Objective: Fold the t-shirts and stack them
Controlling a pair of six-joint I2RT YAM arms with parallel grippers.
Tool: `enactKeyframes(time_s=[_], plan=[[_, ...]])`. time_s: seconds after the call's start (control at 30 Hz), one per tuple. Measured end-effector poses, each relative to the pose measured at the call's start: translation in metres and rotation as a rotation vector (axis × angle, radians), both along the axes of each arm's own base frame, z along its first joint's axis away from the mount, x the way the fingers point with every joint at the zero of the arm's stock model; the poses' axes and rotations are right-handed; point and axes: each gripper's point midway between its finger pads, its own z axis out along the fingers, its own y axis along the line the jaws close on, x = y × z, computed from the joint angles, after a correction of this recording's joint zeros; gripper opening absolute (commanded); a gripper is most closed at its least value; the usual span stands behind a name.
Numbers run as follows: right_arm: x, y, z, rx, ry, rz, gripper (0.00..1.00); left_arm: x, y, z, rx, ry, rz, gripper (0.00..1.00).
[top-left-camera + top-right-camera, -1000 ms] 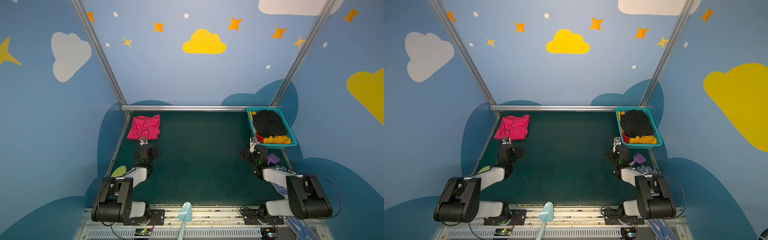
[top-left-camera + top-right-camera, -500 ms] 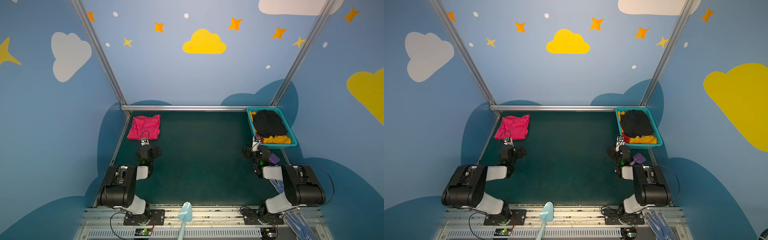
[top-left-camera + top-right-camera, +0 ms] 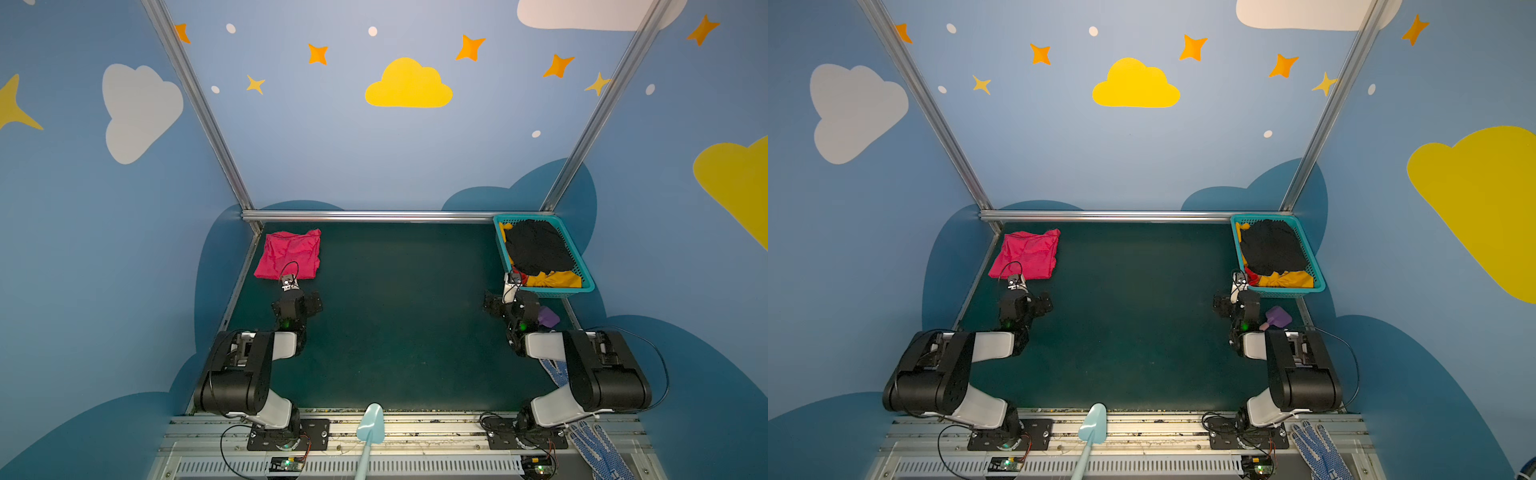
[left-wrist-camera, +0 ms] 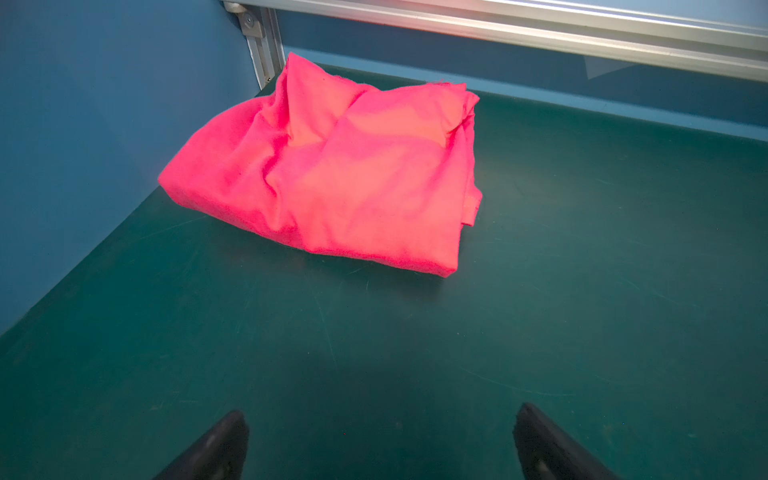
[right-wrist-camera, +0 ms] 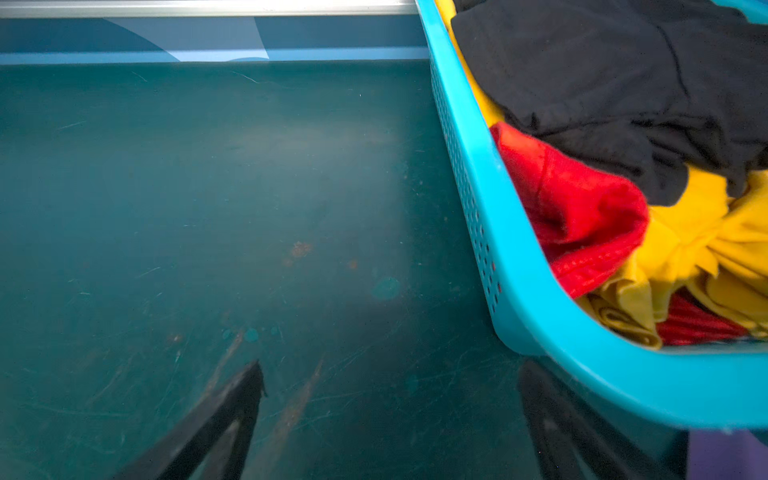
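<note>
A bright pink-red t-shirt lies folded in the far left corner of the green table. My left gripper rests open just short of its near edge, empty. In the teal basket at the far right lie a black t-shirt, a mustard-yellow one and red cloth, all crumpled. My right gripper is open and empty at the basket's near left corner.
An aluminium rail and blue walls close the table's far side and sides. A purple object lies beside the right arm. Blue-dotted gloves and a light-blue handle lie on the front frame.
The elbows of both arms have moved forward and slightly inward. Both grippers stay in about the same places, still open.
</note>
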Motion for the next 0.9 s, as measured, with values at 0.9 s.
enactKeyframes(time_s=[0.9], plan=[[0.0,0.006,0.001,0.051,0.001,0.08,0.97,0.0,0.0,0.0,0.006,0.002,-0.003,1.0]])
